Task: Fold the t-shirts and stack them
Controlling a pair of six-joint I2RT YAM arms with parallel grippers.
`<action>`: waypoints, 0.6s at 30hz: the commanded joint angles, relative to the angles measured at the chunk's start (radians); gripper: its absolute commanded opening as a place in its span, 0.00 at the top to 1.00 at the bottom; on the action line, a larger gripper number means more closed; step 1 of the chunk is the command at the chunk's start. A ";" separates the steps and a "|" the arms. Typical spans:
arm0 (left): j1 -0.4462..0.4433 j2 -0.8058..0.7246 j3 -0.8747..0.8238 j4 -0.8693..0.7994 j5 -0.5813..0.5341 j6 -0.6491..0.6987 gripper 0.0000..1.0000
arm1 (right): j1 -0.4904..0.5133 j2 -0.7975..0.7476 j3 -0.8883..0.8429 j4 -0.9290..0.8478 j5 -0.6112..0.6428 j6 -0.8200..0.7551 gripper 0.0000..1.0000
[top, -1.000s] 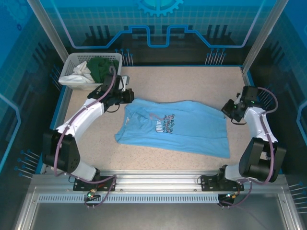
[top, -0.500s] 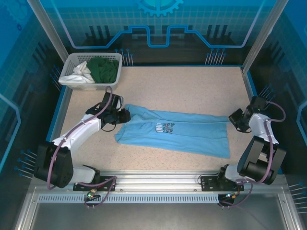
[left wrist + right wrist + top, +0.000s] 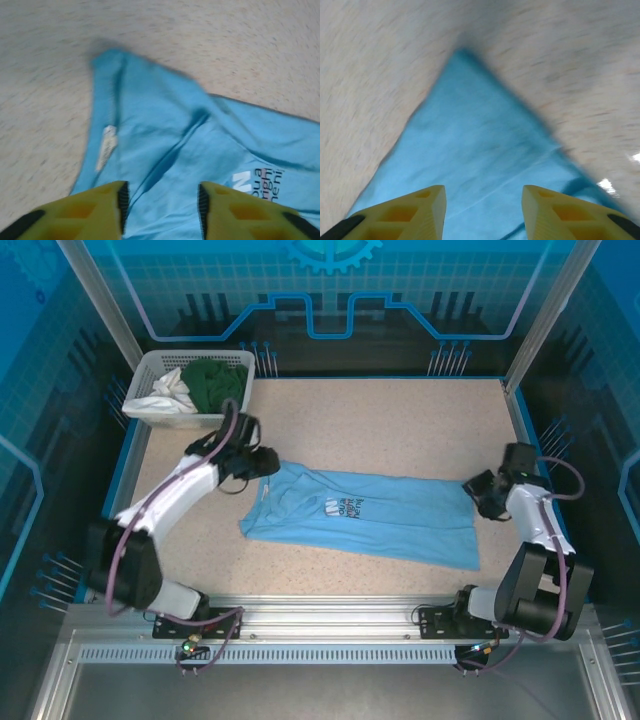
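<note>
The light blue t-shirt (image 3: 365,515) lay flat, bare table (image 3: 400,420) beyond its far edge — left gripper (image 3: 262,462) and right gripper (image 3: 478,490) low at its ends, jaws apart, empty.

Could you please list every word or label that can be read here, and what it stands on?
"N", "ou a", "righ": fragments of the chest print on the light blue t-shirt, cut off by a fold in the left wrist view.
Its neck label: blurred, unreadable.
Same print from above: too small to read.
</note>
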 commanded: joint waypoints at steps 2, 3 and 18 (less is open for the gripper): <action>-0.061 0.233 0.216 -0.146 0.087 0.093 0.63 | 0.168 0.135 0.094 0.021 0.023 -0.040 0.60; -0.066 0.285 0.265 -0.167 0.076 0.093 0.62 | 0.196 0.185 0.114 0.009 0.020 -0.047 0.62; 0.062 0.604 0.348 -0.212 -0.251 0.029 0.63 | 0.102 0.533 0.234 -0.010 0.024 -0.087 0.65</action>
